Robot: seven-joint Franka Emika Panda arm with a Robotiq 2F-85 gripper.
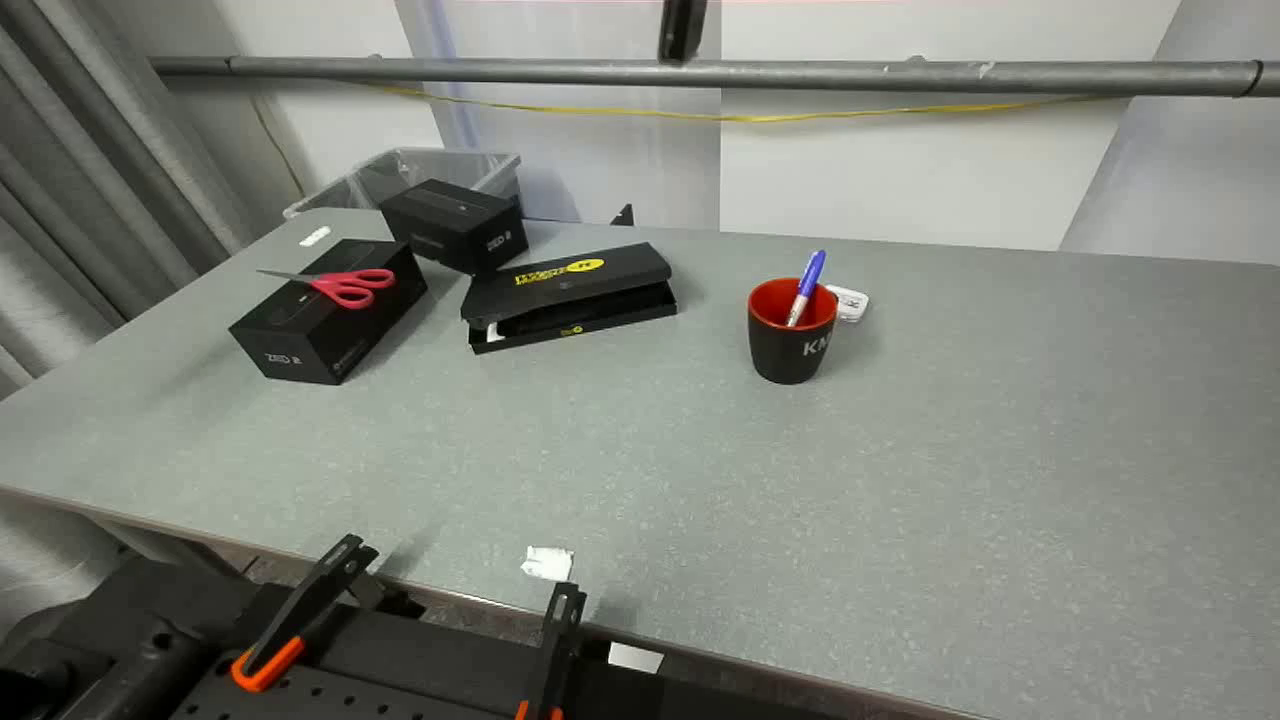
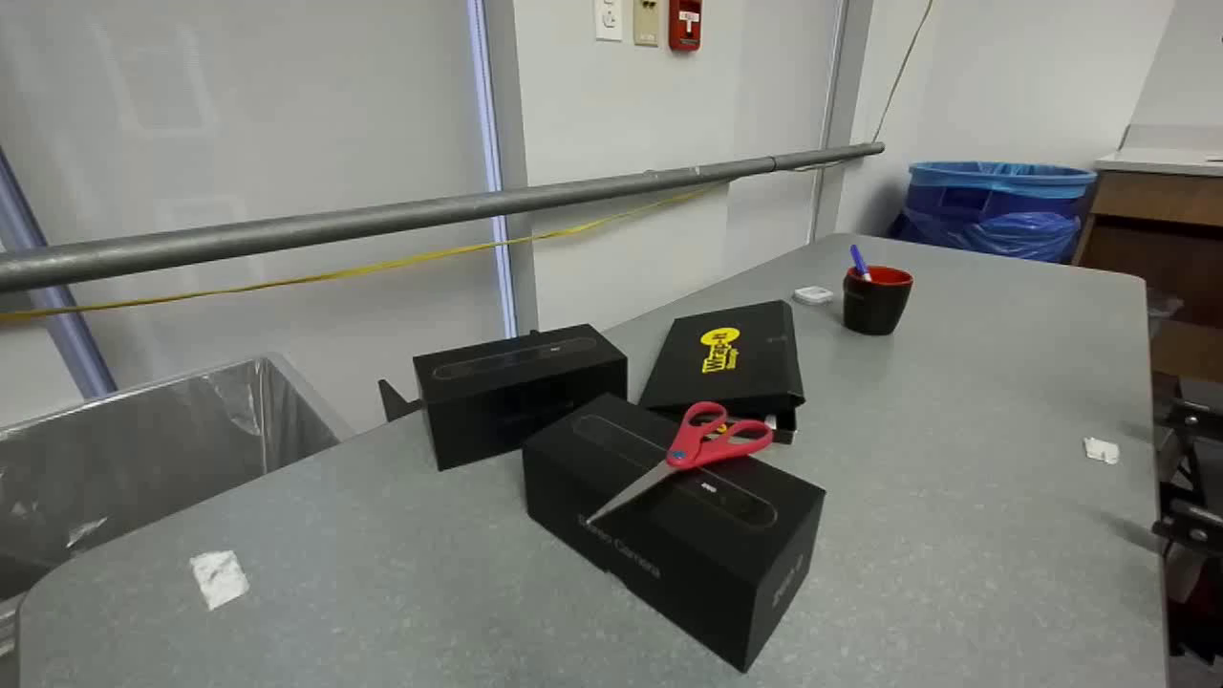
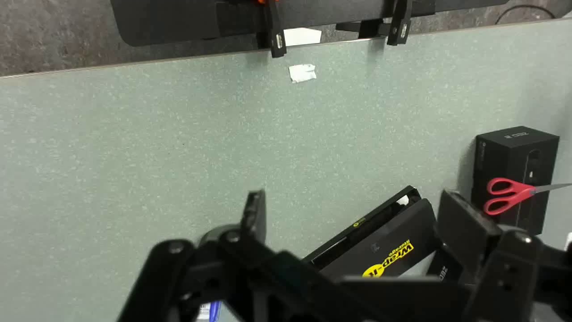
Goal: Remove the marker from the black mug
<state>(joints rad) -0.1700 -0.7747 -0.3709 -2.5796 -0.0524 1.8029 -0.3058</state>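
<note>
The blue-capped marker [image 1: 812,273] leans inside the black mug [image 1: 780,352], cap jutting above the red rim. The mug stands on the desk [image 1: 950,500], just beside a white case [image 2: 813,295]. Farther off, red-handled scissors [image 2: 688,446] lie atop a ZED 2 box [image 1: 318,348] near a Wrap-It Storage box [image 1: 570,288]. The hand [image 3: 353,197] has its fingers well apart.

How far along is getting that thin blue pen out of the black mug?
Nothing looks done: the thin blue and whitish marker leans inside the red-lined black mug. Nothing is in hand: the jaws stand open and empty. Left: gripping the marker and lifting it out.
</note>
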